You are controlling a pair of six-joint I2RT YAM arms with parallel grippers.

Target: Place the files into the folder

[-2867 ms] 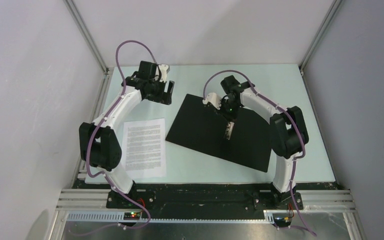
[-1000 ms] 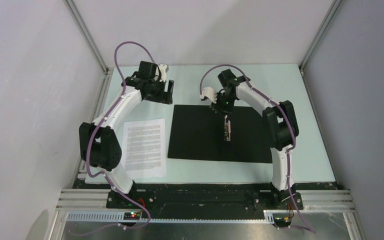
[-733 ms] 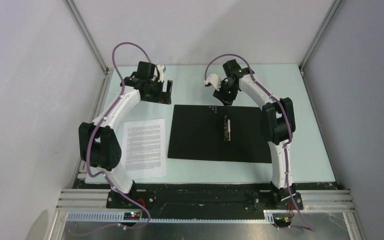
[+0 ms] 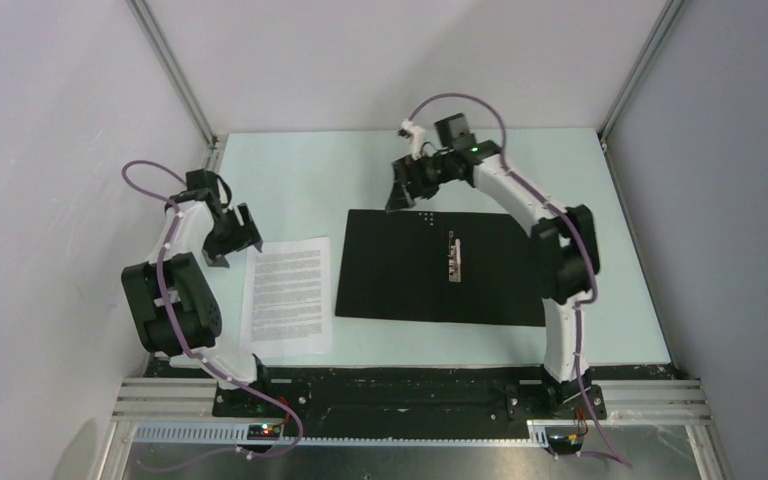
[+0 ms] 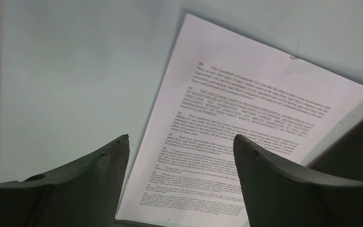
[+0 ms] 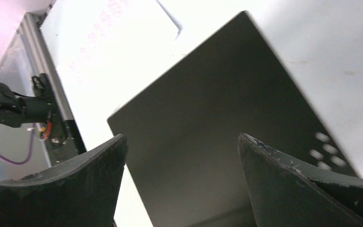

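- We judge the step in hand to be fetching the files (image 4: 288,295), which lie flat on the counter (image 4: 600,180) just left of the open folder (image 4: 400,270).
- Our left gripper (image 4: 232,243) hovers wide open and empty by their far left corner.
- Our right gripper (image 4: 401,192) hangs wide open and empty over the folder's far edge.
- Next: lower the left and catch a paper edge.

A robotics lab test cell: plain pale panel walls (image 4: 50,200) set in aluminium profile posts (image 4: 175,75) enclose a light green desk (image 4: 360,170). A left arm (image 4: 167,300) and a right arm (image 4: 560,260), both white and black and trailing purple cables (image 4: 457,97), are bolted to a slotted metal rail (image 4: 160,405) at its near edge.
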